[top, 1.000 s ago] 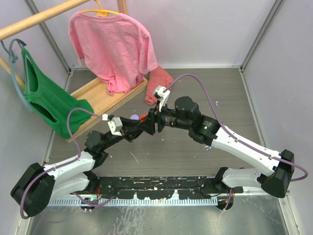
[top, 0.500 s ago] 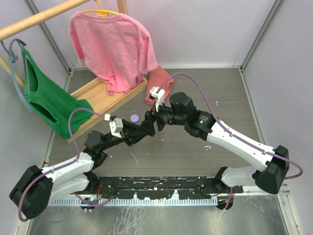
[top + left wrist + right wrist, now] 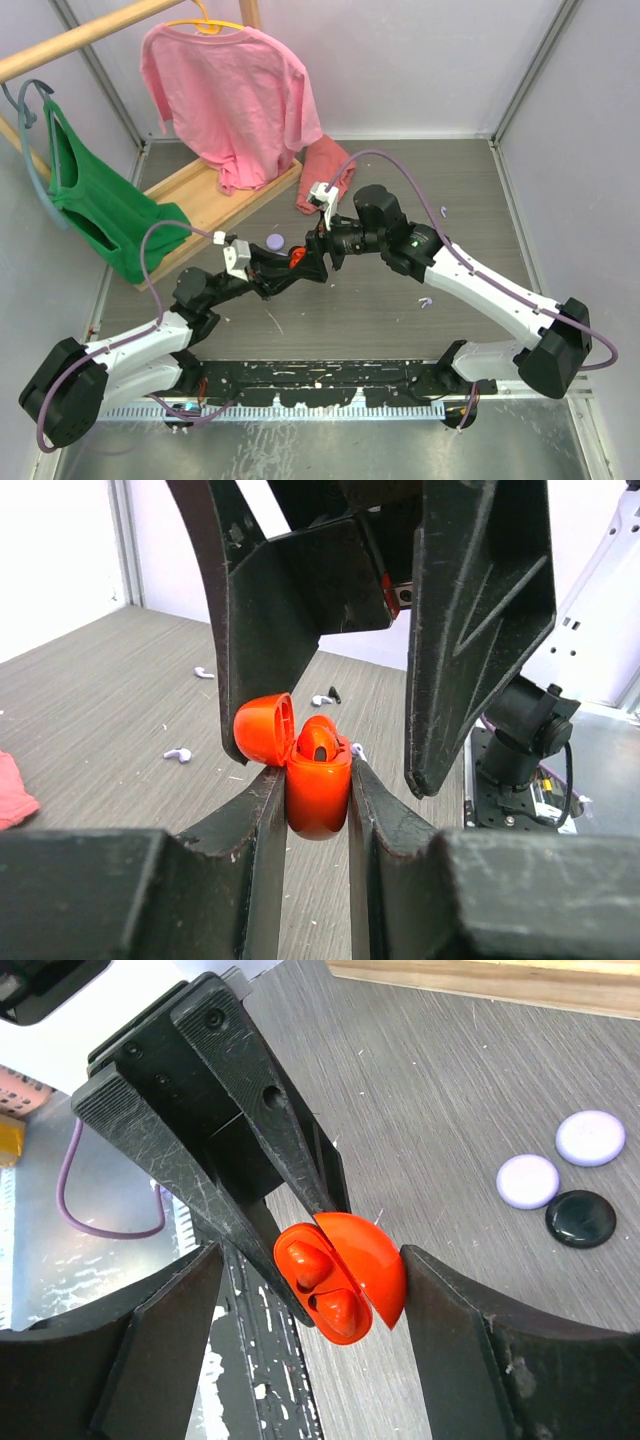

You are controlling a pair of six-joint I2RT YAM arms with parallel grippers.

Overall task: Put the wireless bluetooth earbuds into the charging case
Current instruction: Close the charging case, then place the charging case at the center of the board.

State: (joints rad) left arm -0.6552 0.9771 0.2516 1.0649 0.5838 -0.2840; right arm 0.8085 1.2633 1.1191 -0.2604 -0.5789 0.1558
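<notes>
The glossy orange-red plastic charging case (image 3: 318, 795) is showing the same orange-red on its flipped lid and on the two small plastic earbuds (image 3: 305, 1260) sitting inside, with the scratched matte black fingers (image 3: 250, 830) of the left gripper (image 3: 315, 775) flanking it. The grey table top (image 3: 450, 1080) is showing a fine streaked wood-grain pattern, with two round lavender pucks (image 3: 590, 1138) and one round black puck (image 3: 581, 1218) lying on it.

A grey wood-grain tabletop (image 3: 480, 200) lies under even light, boxed in by pale walls (image 3: 420, 60) with metal corner posts (image 3: 535, 70). At far left a wooden rack (image 3: 200, 195) carries a pink shirt (image 3: 235, 90) and a green top (image 3: 95, 205); a reddish cloth (image 3: 325, 170) lies crumpled beside its base.
</notes>
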